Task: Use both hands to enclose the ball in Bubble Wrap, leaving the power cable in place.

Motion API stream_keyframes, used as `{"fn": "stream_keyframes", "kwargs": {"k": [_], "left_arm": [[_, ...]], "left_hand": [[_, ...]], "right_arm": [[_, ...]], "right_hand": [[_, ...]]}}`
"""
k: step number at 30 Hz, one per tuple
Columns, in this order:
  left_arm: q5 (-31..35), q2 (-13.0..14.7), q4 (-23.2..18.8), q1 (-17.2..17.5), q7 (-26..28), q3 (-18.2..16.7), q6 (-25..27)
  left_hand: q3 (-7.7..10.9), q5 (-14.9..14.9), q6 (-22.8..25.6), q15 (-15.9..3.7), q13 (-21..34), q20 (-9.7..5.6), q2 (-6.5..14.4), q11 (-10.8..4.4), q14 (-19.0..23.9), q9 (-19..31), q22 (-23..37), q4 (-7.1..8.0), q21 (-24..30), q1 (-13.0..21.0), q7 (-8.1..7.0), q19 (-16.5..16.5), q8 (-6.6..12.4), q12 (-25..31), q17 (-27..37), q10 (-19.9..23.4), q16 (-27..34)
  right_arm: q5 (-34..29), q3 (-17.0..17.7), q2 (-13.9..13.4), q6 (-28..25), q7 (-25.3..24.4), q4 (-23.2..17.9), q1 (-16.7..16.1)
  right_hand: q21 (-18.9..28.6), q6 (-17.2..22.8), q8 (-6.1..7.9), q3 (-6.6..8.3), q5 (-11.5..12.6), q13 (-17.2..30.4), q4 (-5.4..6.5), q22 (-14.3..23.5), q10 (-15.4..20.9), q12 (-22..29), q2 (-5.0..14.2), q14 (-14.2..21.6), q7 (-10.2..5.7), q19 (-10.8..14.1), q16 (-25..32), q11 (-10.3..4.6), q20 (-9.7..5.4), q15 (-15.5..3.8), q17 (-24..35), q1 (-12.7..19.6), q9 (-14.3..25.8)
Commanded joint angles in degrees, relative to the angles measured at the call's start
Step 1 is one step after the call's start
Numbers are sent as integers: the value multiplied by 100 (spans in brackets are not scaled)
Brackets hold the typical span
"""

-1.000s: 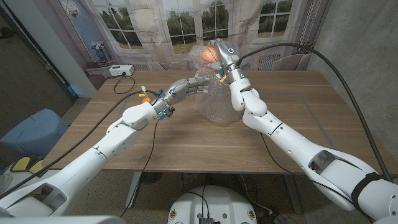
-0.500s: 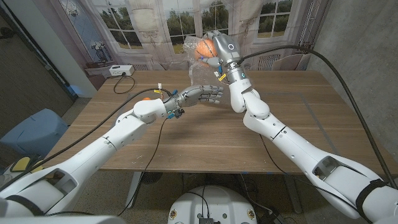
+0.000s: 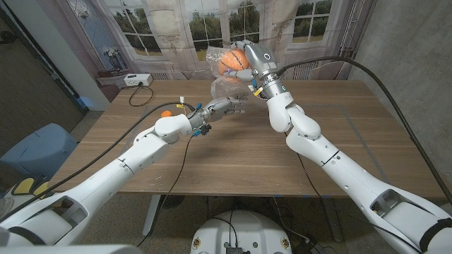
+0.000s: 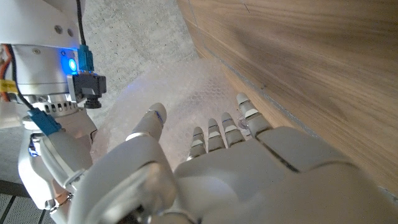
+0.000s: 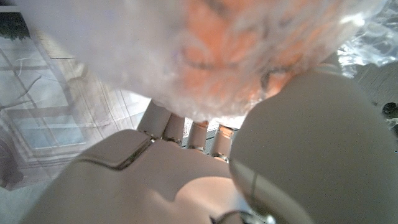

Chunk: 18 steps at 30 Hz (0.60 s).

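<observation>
the right hand grips the orange ball through the bubble wrap, lifted off the table at its 12 o'clock edge. the left hand, fingers extended and holding nothing, reaches under the hanging wrap. the ball looks mostly covered, but the loose tail is likely left to close.

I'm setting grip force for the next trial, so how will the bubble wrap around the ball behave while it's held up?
The bubble wrap probably stays floppy: its loose end hangs below the orange ball in the raised right hand. It looks light and thin, the ball showing through. The film may slip, so the left hand near the tail could steady it.
</observation>
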Motion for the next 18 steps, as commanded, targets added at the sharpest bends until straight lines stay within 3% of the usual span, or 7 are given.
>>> {"fn": "stream_keyframes", "kwargs": {"k": [1,8,11,15,18], "left_arm": [[34,-141,60,89,309,-109,-210],[51,-128,79,73,304,-117,-216],[89,-102,82,57,296,-117,-216],[183,-56,131,-19,228,-86,-213],[346,-21,205,-105,199,-53,-267]], "left_hand": [[46,48,-59,2,14,-69,53,0,-30,9,12,-11,-17,59,-4,-30,-3,41,7,-12,-7],[70,55,-66,-25,13,-81,86,-28,-83,8,14,-13,-45,87,-4,-98,19,52,5,-47,-6],[25,43,-95,-60,12,-116,3,-61,-123,7,13,-13,-56,51,-35,-123,25,51,7,-106,-2],[-184,-34,-240,-45,12,-84,-290,-42,-279,7,8,9,-134,-143,-74,-306,25,65,22,-252,7],[-453,-145,-456,118,21,92,-618,-50,-507,11,9,51,-221,-407,-113,-584,33,67,38,-508,15]], "right_arm": [[525,286,-369,414,1136,-422,-294],[562,320,-469,424,1702,-441,-222],[519,332,-461,391,1784,-403,-190],[494,350,-473,404,1872,-292,-111],[503,356,-506,445,1960,-190,-35]], "right_hand": [[35,735,33,916,32,921,-880,-9,527,340,2453,1862,625,-523,-24,-302,-682,-2262,46,2451,28],[58,736,45,922,30,955,-875,-36,495,355,2461,1841,616,-573,-63,-296,-681,-2258,72,2441,26],[66,716,41,926,28,959,-876,-46,481,353,2462,1825,614,-598,-83,-302,-679,-2262,79,2441,23],[84,721,45,931,24,968,-875,-62,462,353,2467,1811,609,-635,-111,-319,-677,-2271,94,2438,14],[96,723,50,934,21,961,-873,-70,460,348,2470,1806,610,-651,-124,-306,-676,-2273,103,2436,14]]}}
